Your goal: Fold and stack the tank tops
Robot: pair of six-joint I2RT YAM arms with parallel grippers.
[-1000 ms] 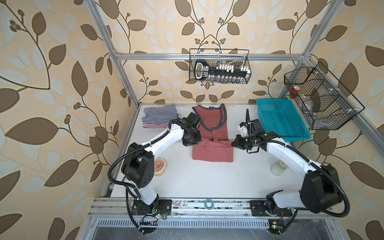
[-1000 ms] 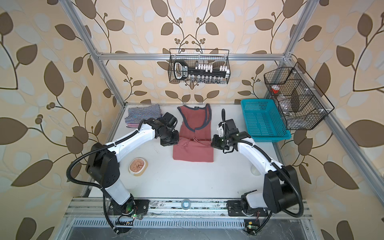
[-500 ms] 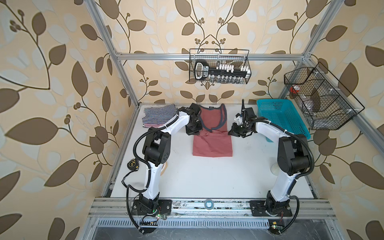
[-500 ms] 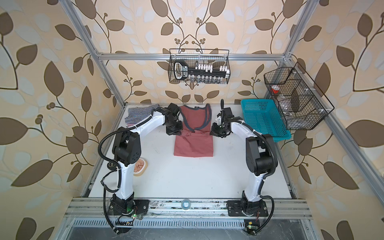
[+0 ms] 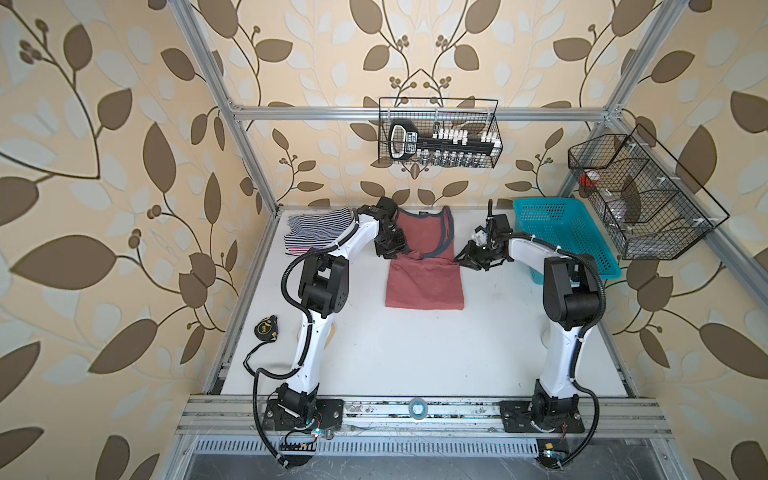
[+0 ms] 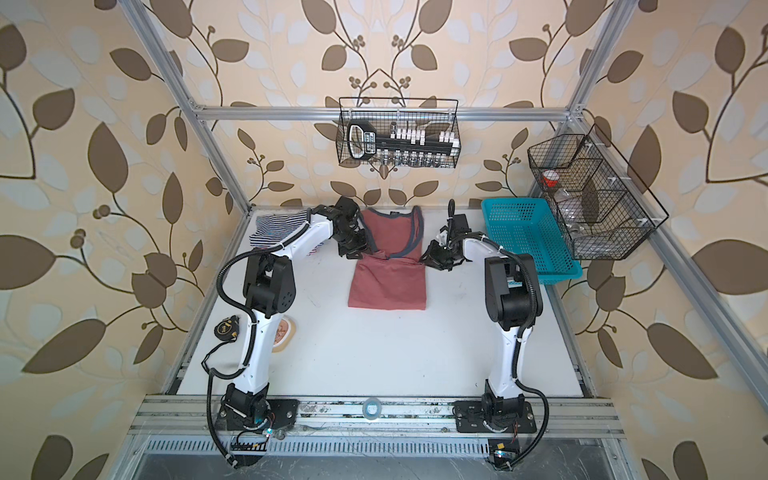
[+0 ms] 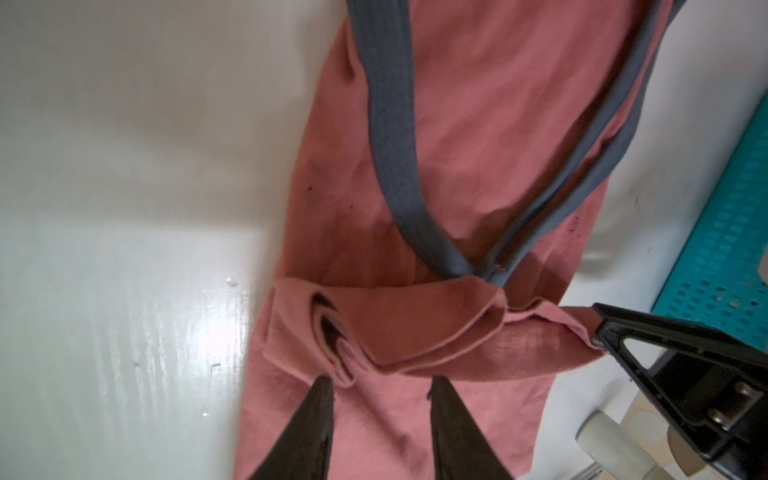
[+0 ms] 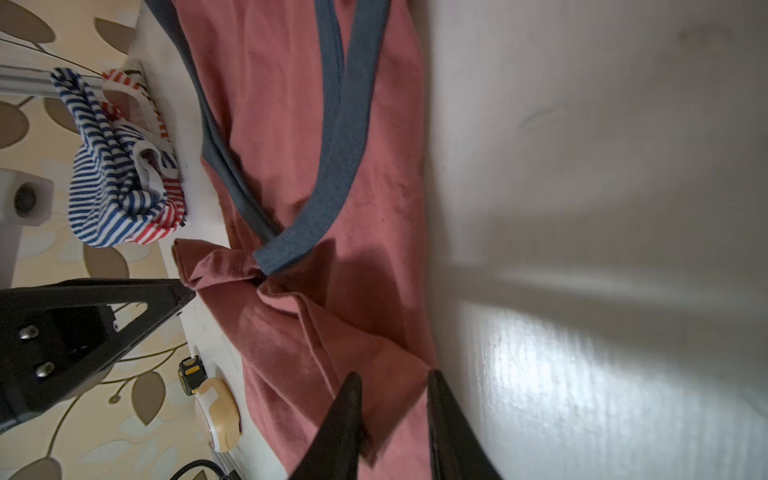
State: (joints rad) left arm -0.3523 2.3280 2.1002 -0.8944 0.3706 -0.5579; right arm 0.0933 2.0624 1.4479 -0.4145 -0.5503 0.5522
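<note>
- left claw: part open, grips nothing; red top fold just past its tips
- right claw: part open, cloth edge loose between jaws
- striped tops: piled near left claw, far side from right claw

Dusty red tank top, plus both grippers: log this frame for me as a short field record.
item: dusty red tank top, mid-table, lower part doubled over, loose edge rumpled across its middle
left gripper: fingers apart at the top's left edge, nothing held
right gripper: fingers apart at its right edge, cloth corner lying loose between them
other tops: striped tops, navy-striped over red-striped, far left corner
nearby: blue basket, far right
stacked: red top not yet on the pile
</note>
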